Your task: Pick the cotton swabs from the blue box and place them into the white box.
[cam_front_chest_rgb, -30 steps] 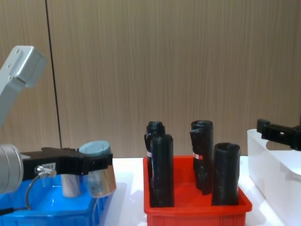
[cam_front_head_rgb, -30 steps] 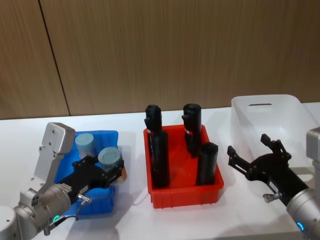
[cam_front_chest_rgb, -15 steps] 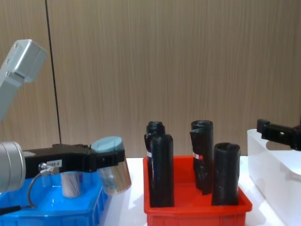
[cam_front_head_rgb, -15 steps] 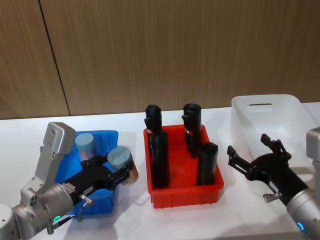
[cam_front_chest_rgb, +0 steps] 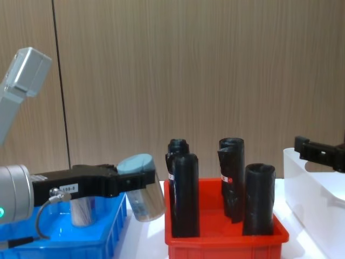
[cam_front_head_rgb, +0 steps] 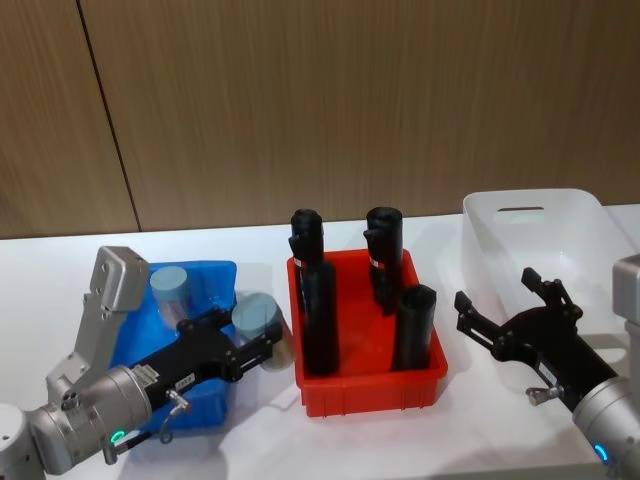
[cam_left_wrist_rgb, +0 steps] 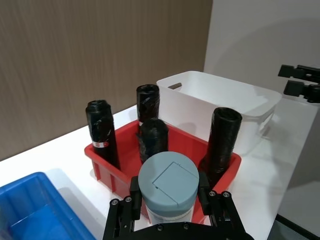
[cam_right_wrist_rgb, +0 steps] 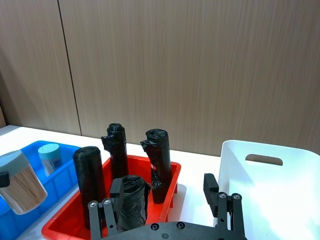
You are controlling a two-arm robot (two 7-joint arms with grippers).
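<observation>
White table (cam_front_head_rgb: 40, 275) was noted carrying the white box (cam_front_head_rgb: 530, 195) at right, red bin (cam_front_head_rgb: 365, 385) at centre and blue box (cam_front_head_rgb: 215, 268) at left. Right hand (cam_front_head_rgb: 497, 290) was seen spread at lower right, before the white box. Left hand (cam_front_head_rgb: 256, 340) was clamped on one cotton swab tub (cam_front_head_rgb: 260, 318), held tilted between blue box and red bin. A second tub (cam_front_head_rgb: 170, 285) was seen standing in the blue box.

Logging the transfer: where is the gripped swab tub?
Head view: the swab tub, clamped in the left pincer, hangs over the gap between the blue box and red bin.
</observation>
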